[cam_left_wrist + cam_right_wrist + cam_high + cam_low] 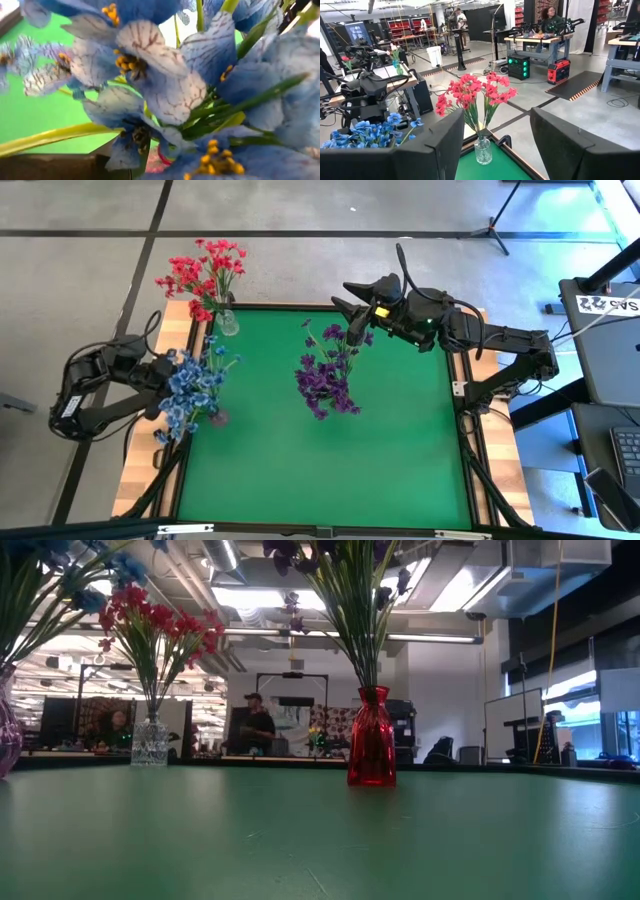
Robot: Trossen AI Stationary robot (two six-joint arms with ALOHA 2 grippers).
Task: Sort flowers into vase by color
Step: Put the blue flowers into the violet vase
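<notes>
Three bunches of flowers stand in vases on the green mat (330, 470). The red flowers (205, 270) stand in a clear vase (150, 743) at the far left corner. Dark purple flowers (328, 375) stand in a red vase (371, 750) at mid-table. Light blue flowers (190, 388) rise from a purplish vase (5, 735) at the left edge, and their blossoms (150, 75) fill the left wrist view. My left gripper (158, 372) sits close against the blue blossoms, half hidden by them. My right gripper (505, 150) hangs open high above the mat's far edge, beside the purple flowers, with nothing between its fingers.
The mat has a black border (140, 470) around it. The near half of the mat holds no objects. Beyond the table lie grey floor, a tripod (495, 225) and a desk (600, 300) at the right. People sit at workbenches in the room behind.
</notes>
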